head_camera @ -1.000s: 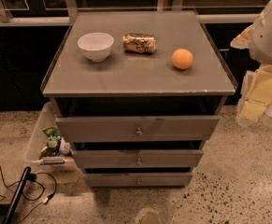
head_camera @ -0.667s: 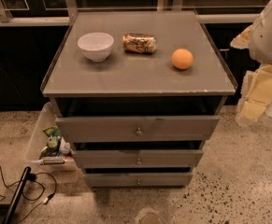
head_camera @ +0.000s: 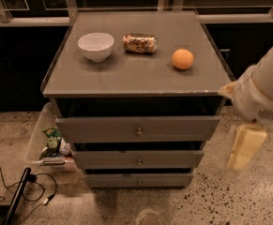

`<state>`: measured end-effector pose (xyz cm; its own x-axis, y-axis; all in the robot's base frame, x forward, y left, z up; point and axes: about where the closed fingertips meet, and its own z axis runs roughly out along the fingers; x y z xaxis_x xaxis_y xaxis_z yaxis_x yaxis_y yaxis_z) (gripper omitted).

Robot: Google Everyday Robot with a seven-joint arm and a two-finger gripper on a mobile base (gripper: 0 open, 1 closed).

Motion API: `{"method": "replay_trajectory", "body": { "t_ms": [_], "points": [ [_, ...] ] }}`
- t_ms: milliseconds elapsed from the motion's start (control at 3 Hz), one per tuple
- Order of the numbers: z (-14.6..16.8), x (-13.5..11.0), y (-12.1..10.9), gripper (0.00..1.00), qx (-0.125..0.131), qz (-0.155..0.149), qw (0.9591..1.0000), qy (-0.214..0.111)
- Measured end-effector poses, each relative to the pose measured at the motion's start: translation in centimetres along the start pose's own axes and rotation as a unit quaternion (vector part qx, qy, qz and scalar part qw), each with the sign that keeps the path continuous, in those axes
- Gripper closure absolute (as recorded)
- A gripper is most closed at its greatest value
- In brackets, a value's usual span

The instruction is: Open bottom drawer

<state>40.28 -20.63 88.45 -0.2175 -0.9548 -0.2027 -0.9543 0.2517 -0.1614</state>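
Observation:
The grey cabinet (head_camera: 136, 74) stands in the middle of the camera view with three drawers. The bottom drawer (head_camera: 112, 180) is the lowest, a slim grey front with a small brass knob (head_camera: 139, 182), set just under the middle drawer (head_camera: 173, 159). The top drawer (head_camera: 183, 127) sits above them. My white arm (head_camera: 262, 90) comes in from the right, and my cream-coloured gripper (head_camera: 244, 149) hangs beside the cabinet's right side at about the middle drawer's height, apart from every knob.
On the cabinet top lie a white bowl (head_camera: 96, 46), a crushed can (head_camera: 140, 43) and an orange (head_camera: 182, 59). A clear bin with packets (head_camera: 51, 144) sits on the floor at the left. A black cable and a rod (head_camera: 18, 196) lie at the lower left.
My arm and gripper have dropped lower and slightly left along the cabinet's right side. The drawers and the things on top have not moved.

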Motion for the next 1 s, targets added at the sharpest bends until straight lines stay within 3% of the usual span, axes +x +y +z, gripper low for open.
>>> {"method": "replay_trajectory", "body": {
  "t_ms": [333, 667, 1000],
  "points": [
    [6.8, 1.8, 3.5, 0.00, -0.036, -0.005, 0.9992, -0.014],
    [14.8, 4.2, 5.5, 0.00, -0.050, -0.025, 0.9975, -0.043],
    [14.7, 4.2, 5.6, 0.00, -0.051, -0.025, 0.9975, -0.043]
  ]
}}
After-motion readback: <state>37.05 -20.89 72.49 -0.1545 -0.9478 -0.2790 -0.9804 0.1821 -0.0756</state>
